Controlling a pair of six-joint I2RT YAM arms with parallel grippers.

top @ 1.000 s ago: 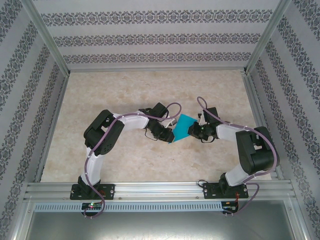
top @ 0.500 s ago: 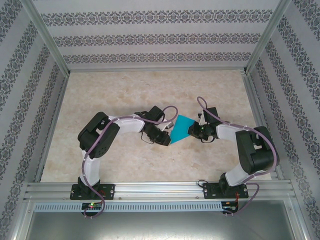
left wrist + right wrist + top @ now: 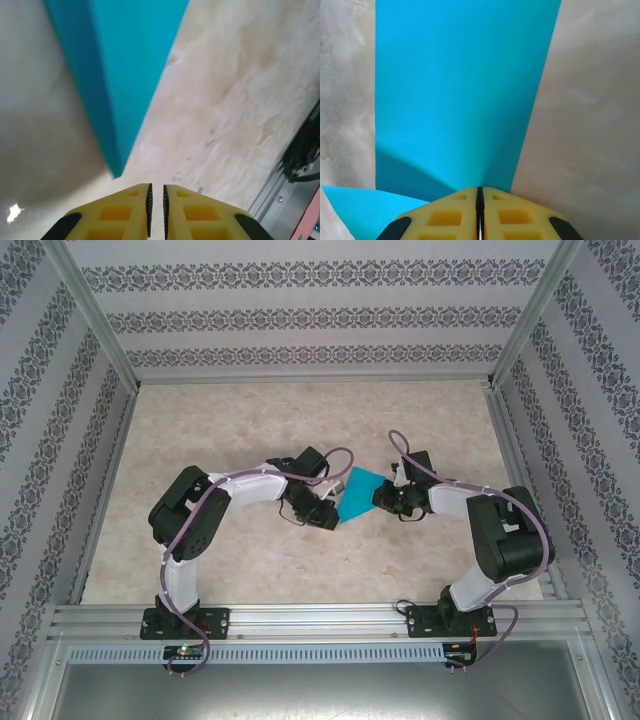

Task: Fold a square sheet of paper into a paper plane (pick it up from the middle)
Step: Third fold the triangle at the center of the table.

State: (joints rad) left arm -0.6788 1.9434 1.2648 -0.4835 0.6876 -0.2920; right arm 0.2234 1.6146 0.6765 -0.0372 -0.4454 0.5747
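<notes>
Teal square sheet of paper [image 3: 460,90] is mid-fold, clamped in the right end effector [image 3: 480,197]; the left end effector [image 3: 156,200], nearly together and empty, should next open and take the near corner.

Enclosed robot lab cell: aluminium-profile frame [image 3: 320,620], patterned wall panels [image 3: 310,320], marbled tabletop [image 3: 240,425]

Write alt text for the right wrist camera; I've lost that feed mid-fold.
The right gripper, its yellow fingers shut, pinches the near end of the teal-blue square sheet of paper, which stretches away up the frame. Another part of the same paper shows at lower left, and the beige marbled table lies on both sides.
</notes>
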